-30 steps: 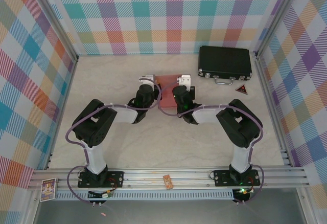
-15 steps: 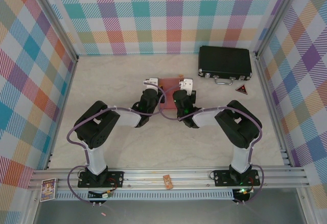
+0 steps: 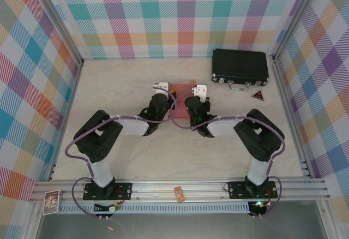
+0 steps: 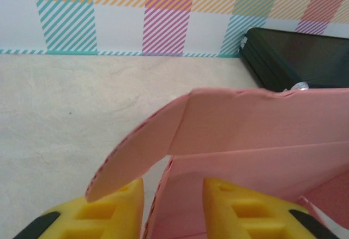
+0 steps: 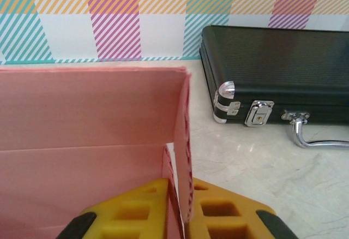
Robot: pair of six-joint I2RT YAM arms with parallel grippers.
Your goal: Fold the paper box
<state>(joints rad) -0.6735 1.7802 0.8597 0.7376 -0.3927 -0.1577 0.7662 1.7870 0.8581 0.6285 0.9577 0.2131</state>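
Note:
The pink paper box [image 3: 182,88] stands half-formed at the middle back of the table, its rear wall up. In the left wrist view its left side wall [image 4: 180,195] rises between the yellow fingers [image 4: 117,211] of my left gripper [image 4: 173,198], with a gap on either side, so the jaws are open; a rounded flap [image 4: 142,146] leans outward over the left finger. My right gripper [image 5: 181,203] is shut on the box's right side, two cardboard layers [image 5: 185,141] pinched between its fingers [image 5: 229,211]. From above, the left gripper [image 3: 162,88] and right gripper [image 3: 199,90] flank the box.
A black hard case [image 3: 240,67] with a metal handle [image 5: 313,138] lies just behind and right of the box. A small red triangle [image 3: 258,95] sits in front of it. A tan block [image 3: 178,193] rests on the front rail. Checked walls enclose the table.
Both grippers have moved slightly toward the front with the box, and the box's wall now stands upright. The left jaws have parted off the left wall; the right jaws have eased slightly.

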